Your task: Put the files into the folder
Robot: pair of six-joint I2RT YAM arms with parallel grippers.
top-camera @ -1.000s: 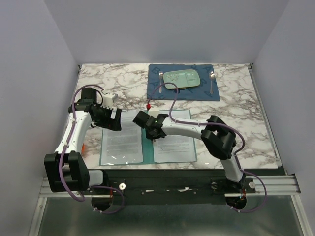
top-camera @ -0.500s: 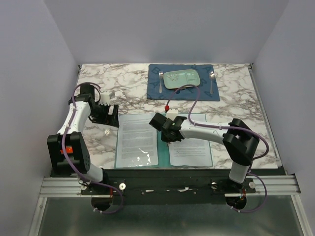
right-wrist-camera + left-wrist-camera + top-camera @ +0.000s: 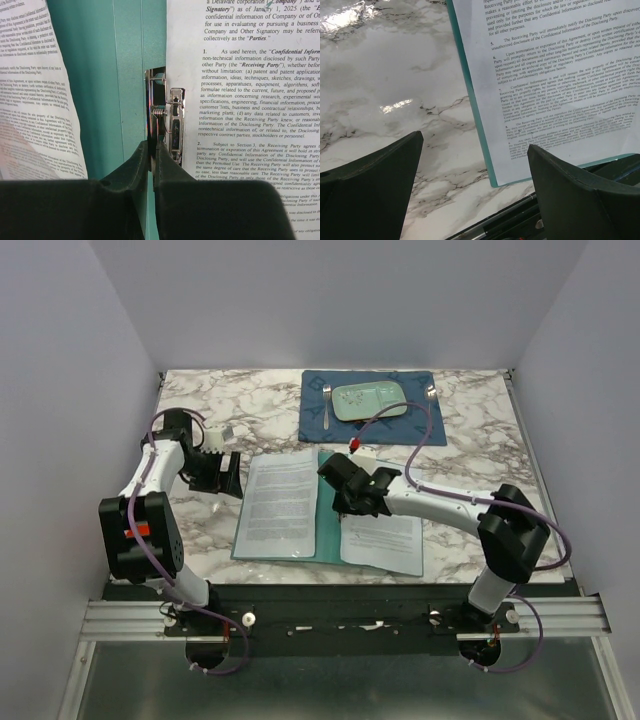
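The teal folder [image 3: 328, 530] lies open near the table's front, slightly skewed. One white printed file [image 3: 282, 502] lies on its left leaf and another file [image 3: 385, 536] on its right leaf. My right gripper [image 3: 350, 502] is over the centre crease, shut on the lever of the folder's chrome clip [image 3: 172, 120]. Both files [image 3: 35, 90] [image 3: 250, 75] and the teal folder [image 3: 115, 75] show in the right wrist view. My left gripper [image 3: 232, 475] is open and empty just left of the folder. Its view shows the left file [image 3: 555, 75] and the folder's edge [image 3: 470, 100].
A dark blue placemat [image 3: 372, 426] at the back holds a pale green plate [image 3: 369, 400], a fork [image 3: 326, 405] and a spoon [image 3: 430, 405]. The marble table [image 3: 480, 470] ends at a black front rail [image 3: 330, 600]. Purple cables loop over both arms.
My right gripper has moved right and away, dragging the folder with it. The folder now sits skewed. My left arm has drawn back slightly, its gripper still open.
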